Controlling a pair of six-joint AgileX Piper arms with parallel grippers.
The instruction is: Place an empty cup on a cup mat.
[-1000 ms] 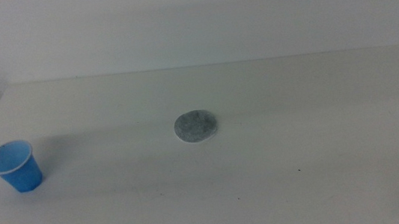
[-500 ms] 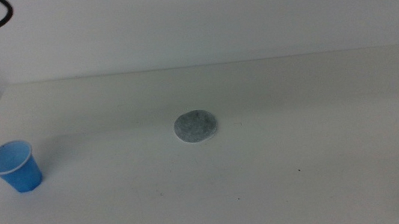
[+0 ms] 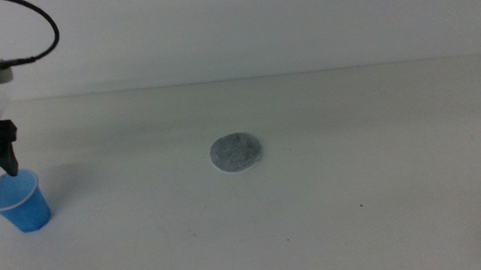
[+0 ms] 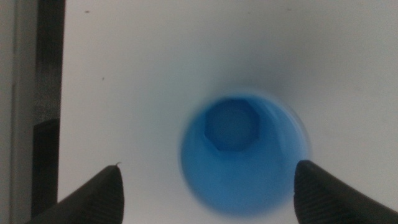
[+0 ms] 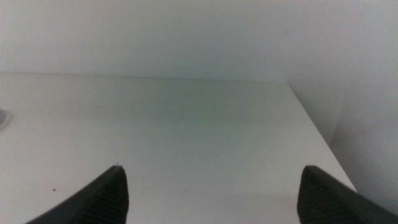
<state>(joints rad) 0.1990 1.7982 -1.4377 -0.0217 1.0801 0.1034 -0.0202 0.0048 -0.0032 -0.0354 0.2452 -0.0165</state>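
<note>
The blue cup (image 3: 18, 203) stands upright and empty near the table's left edge. In the left wrist view the cup (image 4: 242, 158) is seen from above, its inside bare. My left gripper (image 3: 4, 160) hangs just above the cup's far rim. Its jaws are wide open and straddle the cup (image 4: 208, 165) without touching it. The cup mat (image 3: 235, 152), a speckled grey disc, lies flat at the table's middle, well to the right of the cup. My right gripper (image 5: 211, 169) is open and empty over bare table and is out of the middle view.
The white table (image 3: 365, 193) ends close to the left of the cup, with a dark gap (image 4: 50, 74) beside that edge. A black cable (image 3: 37, 22) loops above the left arm. A white wall stands behind the table.
The left arm has come in from the left edge and down over the cup; its gripper now sits above the cup's rim. The cup and the mat have not moved.
</note>
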